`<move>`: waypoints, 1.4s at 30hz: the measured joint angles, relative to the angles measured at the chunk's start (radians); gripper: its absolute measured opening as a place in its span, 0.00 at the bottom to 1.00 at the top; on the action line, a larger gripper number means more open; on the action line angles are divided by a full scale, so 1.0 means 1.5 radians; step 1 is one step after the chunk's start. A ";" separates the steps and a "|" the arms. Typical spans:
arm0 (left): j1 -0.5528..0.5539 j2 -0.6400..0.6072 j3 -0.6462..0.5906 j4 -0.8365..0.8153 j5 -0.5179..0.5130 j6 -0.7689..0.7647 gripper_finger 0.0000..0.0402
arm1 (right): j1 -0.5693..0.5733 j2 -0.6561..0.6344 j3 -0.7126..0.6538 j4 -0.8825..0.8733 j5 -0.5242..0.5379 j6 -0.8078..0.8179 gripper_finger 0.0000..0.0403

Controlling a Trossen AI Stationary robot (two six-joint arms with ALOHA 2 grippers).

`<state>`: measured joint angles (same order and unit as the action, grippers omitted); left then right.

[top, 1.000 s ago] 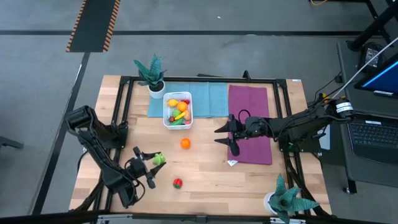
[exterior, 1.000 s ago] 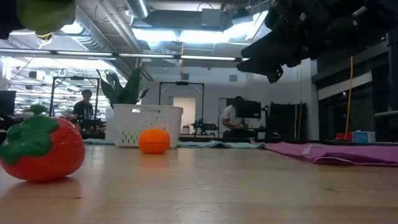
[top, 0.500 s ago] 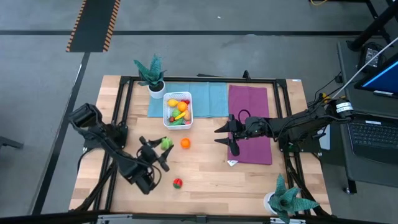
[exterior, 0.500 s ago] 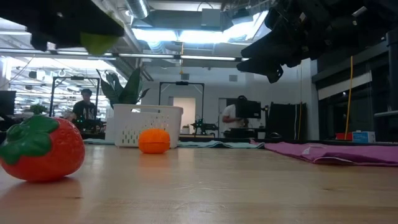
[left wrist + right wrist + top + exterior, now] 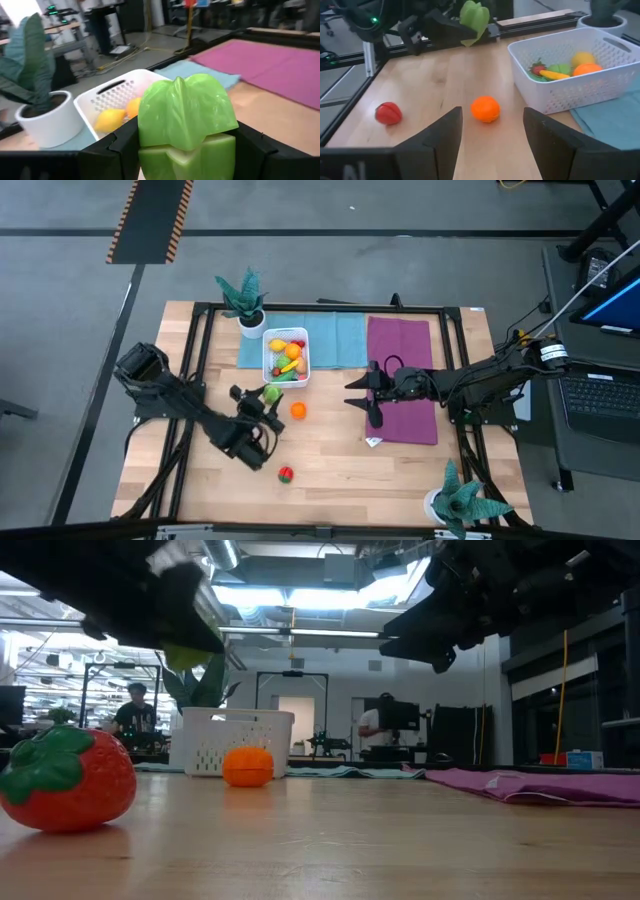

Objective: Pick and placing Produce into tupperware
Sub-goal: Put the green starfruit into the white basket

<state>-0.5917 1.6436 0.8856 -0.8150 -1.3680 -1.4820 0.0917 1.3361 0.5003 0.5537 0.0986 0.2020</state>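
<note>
My left gripper (image 5: 266,399) is shut on a light green toy vegetable (image 5: 271,393), held in the air just on the near side of the white perforated tupperware (image 5: 303,370). The tupperware holds yellow, orange, red and green pieces and stands on a teal cloth (image 5: 340,338). An orange fruit (image 5: 298,410) and a red strawberry (image 5: 286,473) rest on the bare wood. My right gripper (image 5: 352,396) hovers open above the table, over the purple cloth (image 5: 405,380). In the right wrist view the orange fruit (image 5: 485,108) lies ahead of the open fingers. My left gripper pinches the green vegetable by its lower half (image 5: 150,155), with one finger (image 5: 112,150) on each side. The fingers come from the table's near-left side, slanting toward the tupperware. The piece is lifted clear of the table, and its ridged upper end (image 5: 187,105) sticks out beyond the fingertips.
Two teal-leaved plants in white pots stand at the far-left (image 5: 243,300) and near-right (image 5: 460,500) corners. A black frame (image 5: 330,307) runs round the table. Bare wood (image 5: 330,460) lies between the strawberry and the purple cloth. People show in the room behind (image 5: 135,705).
My left gripper has carried the green vegetable from the near-left part of the table toward the far edge and to the right. It now hangs just short of the tupperware and stays shut on the piece throughout.
</note>
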 joint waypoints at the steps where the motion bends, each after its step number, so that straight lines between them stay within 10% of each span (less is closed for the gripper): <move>1: 0.013 0.000 0.000 -0.004 0.001 0.000 0.52 | 0.000 0.000 0.000 0.000 0.004 0.000 0.53; 15: 0.127 0.000 0.000 0.047 0.053 0.148 0.52 | 0.000 0.000 0.000 0.002 0.004 0.000 0.53; 23: 0.189 -0.001 0.000 0.299 0.152 0.495 0.52 | 0.000 0.000 0.000 0.002 0.004 0.000 0.53; 42: 0.299 -0.069 0.000 0.660 0.353 0.873 0.52 | 0.000 0.002 0.000 -0.011 0.004 -0.016 0.53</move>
<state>-0.1439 1.5399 0.8856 0.1754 -0.8384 -0.1725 0.0911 1.3392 0.4999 0.5380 0.1051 0.1783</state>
